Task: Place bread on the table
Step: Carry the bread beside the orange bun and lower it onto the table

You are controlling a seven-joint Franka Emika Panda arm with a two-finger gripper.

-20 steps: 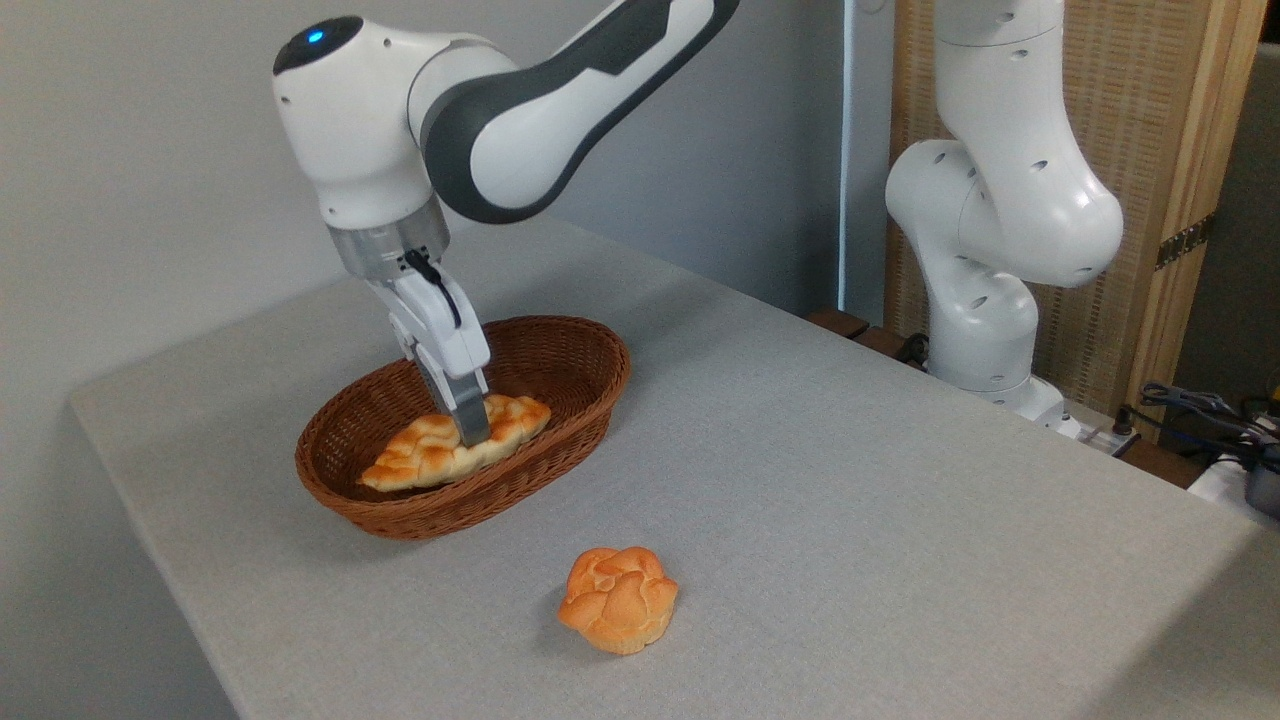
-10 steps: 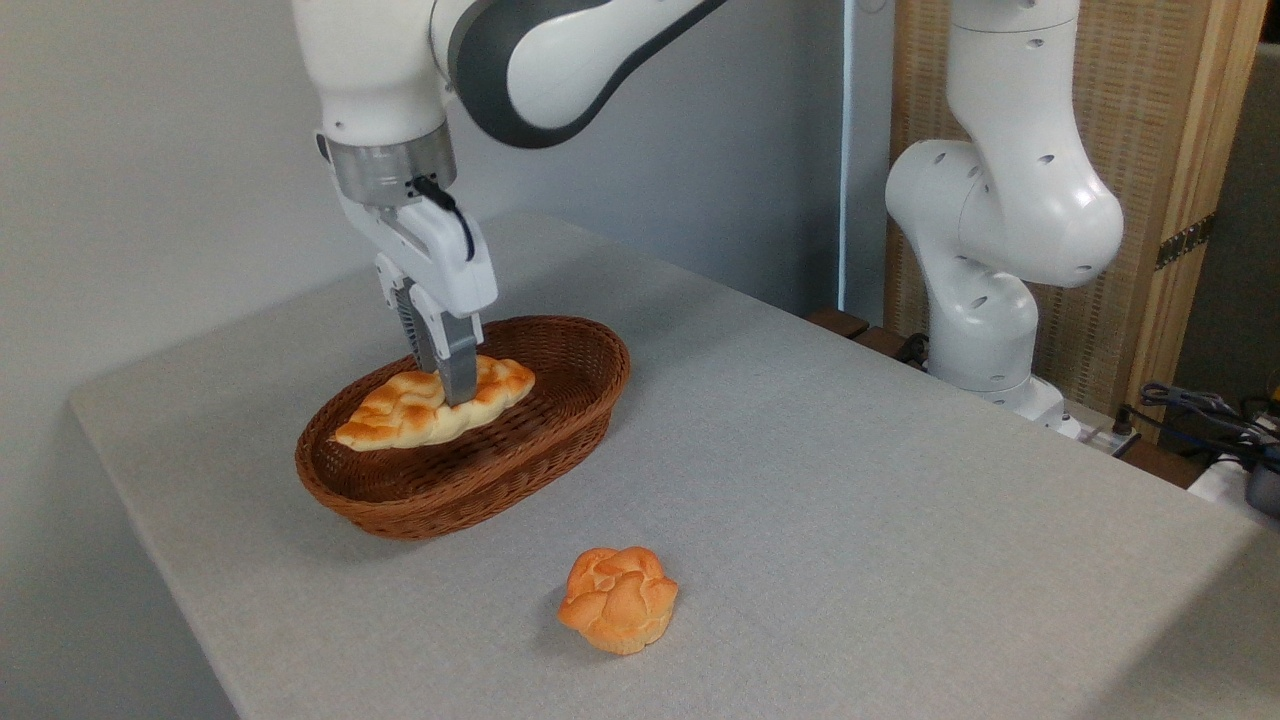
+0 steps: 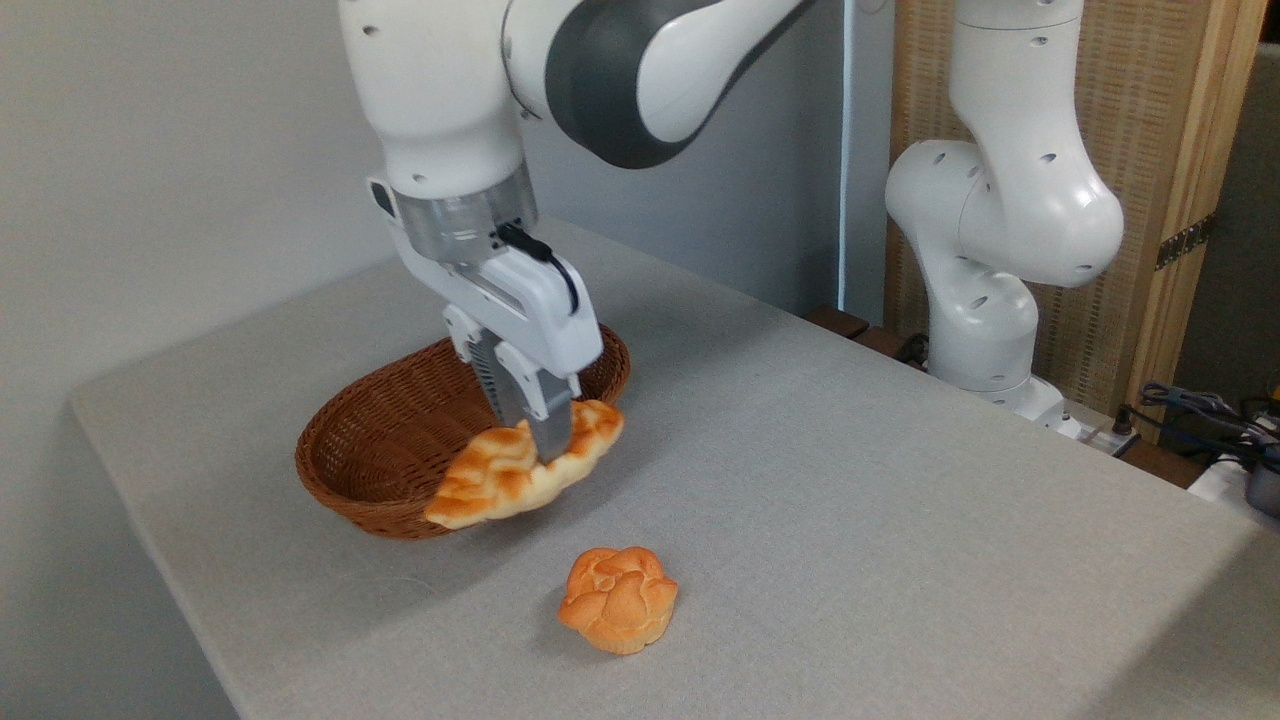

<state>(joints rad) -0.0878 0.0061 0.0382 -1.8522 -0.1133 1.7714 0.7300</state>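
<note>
Bread (image 3: 520,475) hangs clamped between the fingers (image 3: 553,440), which are closed on it near its middle, so one half of the braided loaf stretches down and to the left of them, its far tip drooping lowest. The gripper (image 3: 545,440) holds it in the air, clear of the desk (image 3: 850,500), in front of the near right rim of the basket (image 3: 390,450); the basket lies behind and to the left of the fingers. A round bun (image 3: 618,598) sits on the cloth below and slightly right of the fingers, well apart from the loaf. Half a second ago the loaf was raised just above the basket's middle; a second ago it lay inside the basket with the fingers already around it. Since then the arm has carried it rightward and toward the camera, past the rim. Basket and bun have not moved.
</note>
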